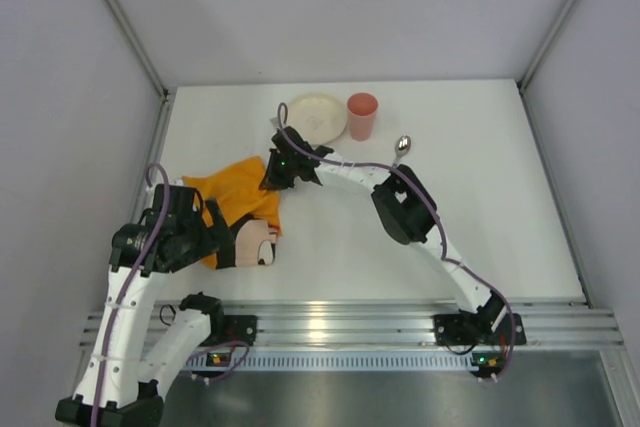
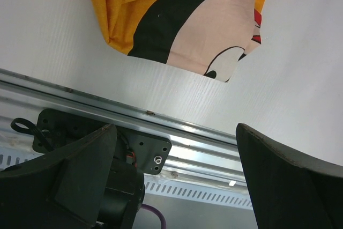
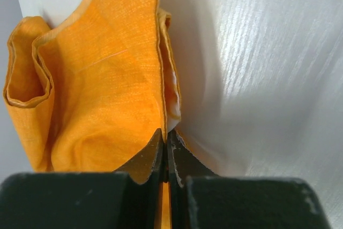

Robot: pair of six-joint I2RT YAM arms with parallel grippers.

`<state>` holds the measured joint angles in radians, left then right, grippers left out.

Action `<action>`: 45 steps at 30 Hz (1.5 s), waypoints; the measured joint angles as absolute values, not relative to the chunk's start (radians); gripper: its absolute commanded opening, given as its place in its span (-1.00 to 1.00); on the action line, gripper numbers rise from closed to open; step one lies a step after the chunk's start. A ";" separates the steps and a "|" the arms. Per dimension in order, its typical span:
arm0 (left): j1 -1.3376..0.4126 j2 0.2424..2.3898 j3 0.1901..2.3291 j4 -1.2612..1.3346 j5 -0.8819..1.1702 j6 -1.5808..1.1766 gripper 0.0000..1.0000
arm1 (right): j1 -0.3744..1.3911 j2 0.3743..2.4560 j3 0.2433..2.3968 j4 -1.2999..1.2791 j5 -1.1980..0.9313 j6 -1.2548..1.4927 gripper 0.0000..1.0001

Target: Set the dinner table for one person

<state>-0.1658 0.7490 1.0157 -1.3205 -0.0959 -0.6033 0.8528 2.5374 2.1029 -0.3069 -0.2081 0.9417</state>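
From above, the white desk (image 1: 480, 227) fills the middle of the view; an orange cloth (image 1: 245, 197) with a cartoon face lies rumpled toward its 9 o'clock side, and a pale plate (image 1: 318, 115), a pink cup (image 1: 362, 115) just beside it at 3 o'clock and a spoon (image 1: 401, 147) sit near the 12 o'clock edge. The right pincer (image 1: 277, 175) is at the cloth's 2 o'clock corner, the left pincer (image 1: 215, 232) at its 8 o'clock side. In the left wrist view the left pincer (image 2: 176, 132) has its fingers wide apart with nothing between them, above the desk's near rail, with the cloth at 12 o'clock. In the right wrist view the right pincer (image 3: 166, 143) is clamped together on an edge of the orange cloth, which rises in folds toward 11 o'clock, bare desk at 2 o'clock
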 measured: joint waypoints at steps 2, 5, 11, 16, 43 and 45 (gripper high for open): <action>-0.166 0.758 1.016 -1.320 -0.095 -0.603 0.96 | 0.855 2.535 2.103 -0.305 -0.215 0.930 -1.00; -0.166 0.783 1.017 -1.317 -0.098 -0.603 0.96 | 0.854 2.516 2.087 -0.307 -0.220 0.899 -1.00; -0.166 0.862 1.063 -1.300 -0.146 -0.603 0.96 | 0.829 2.258 1.890 -0.335 -0.224 0.832 -1.00; -0.165 0.937 1.074 -1.274 -0.227 -0.607 0.96 | 0.763 1.889 1.691 -0.344 -0.223 0.758 -1.00; -0.170 1.740 1.108 -0.609 -0.034 -0.682 0.82 | 0.636 1.433 1.113 -0.591 -0.208 0.595 -1.00; -0.175 1.778 1.138 -0.575 -0.025 -0.687 0.81 | 0.619 1.433 1.095 -0.595 -0.212 0.585 -1.00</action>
